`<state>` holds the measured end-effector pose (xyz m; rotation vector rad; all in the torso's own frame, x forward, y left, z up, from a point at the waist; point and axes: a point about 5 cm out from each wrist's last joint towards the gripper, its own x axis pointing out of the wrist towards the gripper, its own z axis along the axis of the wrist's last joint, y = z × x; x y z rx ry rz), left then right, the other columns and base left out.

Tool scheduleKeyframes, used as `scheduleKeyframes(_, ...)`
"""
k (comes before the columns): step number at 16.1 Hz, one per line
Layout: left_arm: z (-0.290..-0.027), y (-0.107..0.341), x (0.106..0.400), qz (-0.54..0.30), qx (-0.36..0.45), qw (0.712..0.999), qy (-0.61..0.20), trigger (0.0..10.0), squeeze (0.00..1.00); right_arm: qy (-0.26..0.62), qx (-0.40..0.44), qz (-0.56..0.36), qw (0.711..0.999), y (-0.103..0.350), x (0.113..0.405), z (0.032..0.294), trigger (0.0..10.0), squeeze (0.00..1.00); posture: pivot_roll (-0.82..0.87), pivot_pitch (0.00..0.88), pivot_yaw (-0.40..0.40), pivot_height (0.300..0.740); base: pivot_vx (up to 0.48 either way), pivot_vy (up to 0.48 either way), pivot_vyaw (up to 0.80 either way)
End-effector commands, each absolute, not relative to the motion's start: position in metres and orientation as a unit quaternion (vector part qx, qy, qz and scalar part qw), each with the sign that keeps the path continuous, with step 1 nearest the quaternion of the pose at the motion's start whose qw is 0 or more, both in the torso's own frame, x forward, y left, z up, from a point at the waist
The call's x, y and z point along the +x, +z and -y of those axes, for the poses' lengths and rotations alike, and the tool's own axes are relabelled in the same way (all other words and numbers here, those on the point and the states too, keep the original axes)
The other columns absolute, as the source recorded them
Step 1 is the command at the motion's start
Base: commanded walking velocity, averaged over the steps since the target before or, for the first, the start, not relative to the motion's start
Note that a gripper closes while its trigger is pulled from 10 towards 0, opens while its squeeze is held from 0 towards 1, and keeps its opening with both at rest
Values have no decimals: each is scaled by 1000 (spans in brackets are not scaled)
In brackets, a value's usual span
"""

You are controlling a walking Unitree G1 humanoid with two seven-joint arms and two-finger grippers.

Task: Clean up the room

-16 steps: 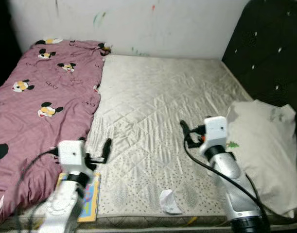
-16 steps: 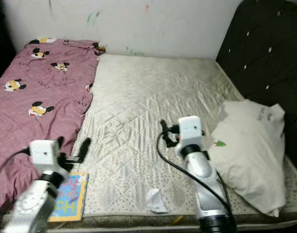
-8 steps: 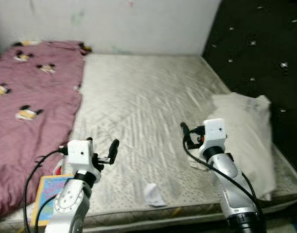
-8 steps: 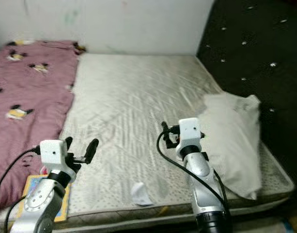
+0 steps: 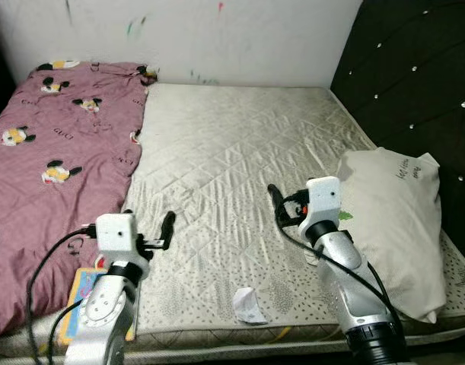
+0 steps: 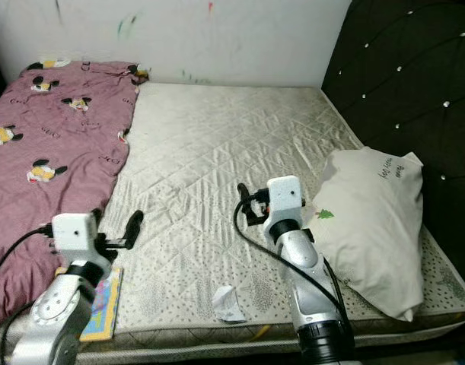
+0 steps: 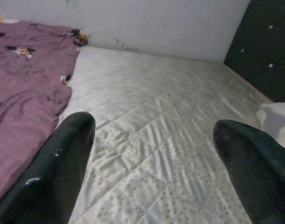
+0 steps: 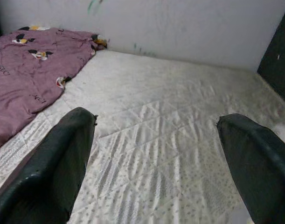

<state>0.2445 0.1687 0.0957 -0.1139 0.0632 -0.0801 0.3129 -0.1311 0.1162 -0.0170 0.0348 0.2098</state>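
White quilted mattress (image 5: 240, 144) takes up most of the room, with a pale wall (image 5: 217, 34) behind it and a dark tufted headboard (image 5: 415, 84) on the robot's right. Near the front edge of the mattress lies a crumpled piece of white paper (image 5: 248, 306), between the two arms. A colourful book (image 5: 81, 300) lies at the front left corner, partly under the left arm and just beside a purple blanket (image 5: 57, 152) with cartoon mice that covers the left side of the bed. A cream pillow (image 5: 396, 220) rests against the headboard side, on the right.

Left gripper (image 5: 165, 228) is held above the mattress near the blanket edge; its two black fingers (image 7: 63, 158) stand wide apart and hold nothing. Right gripper (image 5: 276, 201) is above the middle of the mattress, just beside the pillow, with its fingers (image 8: 63, 154) also spread wide and nothing between them.
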Motion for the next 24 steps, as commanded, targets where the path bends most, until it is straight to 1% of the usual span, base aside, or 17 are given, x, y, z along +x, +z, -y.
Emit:
scheduleKeyframes(1,-174,99,239,-26,-49,998,-29,10000,0,95,6,-23,995,120,308,138,10000,0,-5,55,-82,740,0,0,0)
scheduleKeyframes(3,-178,101,232,-26,-46,999,-15,10000,0,109,4,-32,993,120,292,146,10000,0,-1,83,-85,740,0,0,0)
scheduleKeyframes(7,-189,101,223,-22,-39,999,16,10000,0,124,1,-48,991,113,269,162,10000,0,-15,100,-87,740,0,0,0)
scheduleKeyframes(10,-194,100,219,-27,-40,998,28,10000,0,135,1,-52,989,113,267,161,10000,0,-10,99,-84,740,0,0,0)
scheduleKeyframes(12,-192,99,218,-31,-41,998,24,10000,0,146,-3,-55,988,113,265,158,10000,0,-7,99,-86,740,0,0,0)
scheduleKeyframes(22,-182,98,221,-39,-50,998,8,10000,0,157,-9,-63,986,112,265,157,10000,0,-12,91,-87,740,0,0,0)
scheduleKeyframes(24,-182,98,221,-38,-50,998,8,10000,0,158,-8,-62,985,112,265,157,10000,0,-12,91,-87,720,0,0,0)
